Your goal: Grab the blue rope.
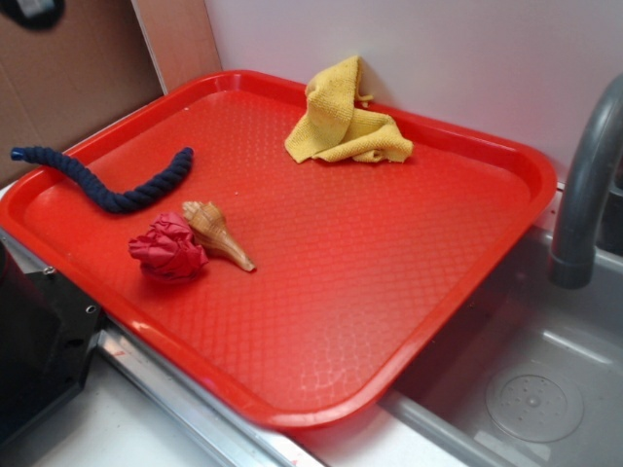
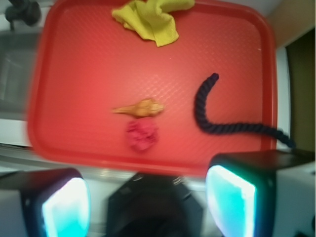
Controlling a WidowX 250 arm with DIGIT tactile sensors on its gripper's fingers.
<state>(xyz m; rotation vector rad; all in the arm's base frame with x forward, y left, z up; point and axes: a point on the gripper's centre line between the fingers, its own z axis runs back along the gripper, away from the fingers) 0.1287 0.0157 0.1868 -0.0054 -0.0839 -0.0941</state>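
Red tray [image 1: 467,282] with blue rope [image 1: 107,185]; claw [image 2: 148,197] wide open, empty.

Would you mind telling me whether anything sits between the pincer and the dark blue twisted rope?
Nothing visible does. In the wrist view the open pincer hangs outside the red plastic tray, and the dark blue twisted rope lies apart from the shell and crumpled red ball.

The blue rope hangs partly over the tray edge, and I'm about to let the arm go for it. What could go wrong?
1. One end of the blue rope drapes over the red tray rim; a grasp there may strike the rim.
2. The rope looks limp and curved, so it may slip or dangle.
3. The seashell and crumpled red ball lie close by; a wide approach by the open gripper might nudge them.
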